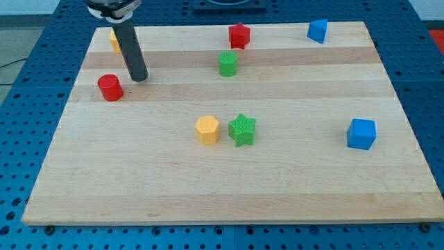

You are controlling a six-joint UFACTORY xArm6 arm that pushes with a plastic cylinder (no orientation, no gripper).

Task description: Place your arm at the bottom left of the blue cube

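Note:
The blue cube (361, 133) sits on the wooden board (229, 180) at the view's right, about mid-height. My tip (139, 78) rests on the board at the view's upper left, far to the left of the blue cube and a little above its level. The tip stands just right of and slightly above a red cylinder (110, 87). The dark rod rises from the tip toward the view's top and partly hides a yellow block (114, 39) behind it.
A second blue block (318, 30) lies at the top right. A red star (239, 35) and a green cylinder (227, 63) sit at top centre. A yellow hexagon (207, 129) and a green star (242, 129) sit side by side mid-board.

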